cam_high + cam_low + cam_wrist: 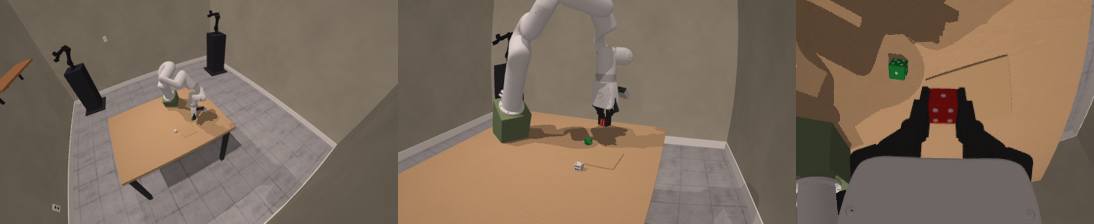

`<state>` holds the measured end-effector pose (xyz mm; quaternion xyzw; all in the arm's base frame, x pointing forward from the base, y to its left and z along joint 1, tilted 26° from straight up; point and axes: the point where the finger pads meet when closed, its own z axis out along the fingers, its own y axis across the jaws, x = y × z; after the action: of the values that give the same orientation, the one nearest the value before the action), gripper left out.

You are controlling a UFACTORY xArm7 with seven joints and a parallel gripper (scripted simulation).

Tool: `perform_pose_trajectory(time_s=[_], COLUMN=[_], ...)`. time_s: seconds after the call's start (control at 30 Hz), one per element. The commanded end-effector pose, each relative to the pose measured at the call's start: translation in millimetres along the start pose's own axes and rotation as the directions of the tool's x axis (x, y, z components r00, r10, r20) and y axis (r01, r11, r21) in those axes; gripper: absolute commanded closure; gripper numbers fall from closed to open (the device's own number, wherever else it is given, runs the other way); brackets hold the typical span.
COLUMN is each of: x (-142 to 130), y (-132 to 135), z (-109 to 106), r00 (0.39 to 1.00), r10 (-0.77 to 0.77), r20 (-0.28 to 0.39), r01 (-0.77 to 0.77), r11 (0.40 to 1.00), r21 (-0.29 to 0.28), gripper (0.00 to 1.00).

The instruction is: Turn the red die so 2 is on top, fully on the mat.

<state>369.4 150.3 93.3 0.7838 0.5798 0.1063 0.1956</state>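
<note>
The red die is held between the fingertips of my gripper, which is shut on it. It hangs above the table; the exterior view shows a face with several pips, and the wrist view shows several white pips. Its underside is hidden. The thin tan mat lies flat on the table, its near-left part behind the die and finger in the wrist view. The green die lies off the mat. The white die lies by the mat's left corner.
The wooden table carries the arm's green base block at its back. The table's right edge lies beyond the mat. Two black pedestals with small black arms stand away on the floor.
</note>
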Motion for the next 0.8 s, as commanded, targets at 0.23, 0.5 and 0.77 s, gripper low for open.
perform_pose_trajectory(time_s=[0.23, 0.5, 0.77], x=[-11, -21, -34], y=[12, 19, 29], z=[-1, -1, -2], r00=[0.929, 0.814, 0.600], r10=[-0.370, -0.581, -0.800], r20=[-0.013, -0.015, -0.016], r01=[0.370, 0.581, 0.800], r11=[0.929, 0.814, 0.600], r21=[0.002, 0.000, -0.004], gripper=[0.79, 0.79, 0.79])
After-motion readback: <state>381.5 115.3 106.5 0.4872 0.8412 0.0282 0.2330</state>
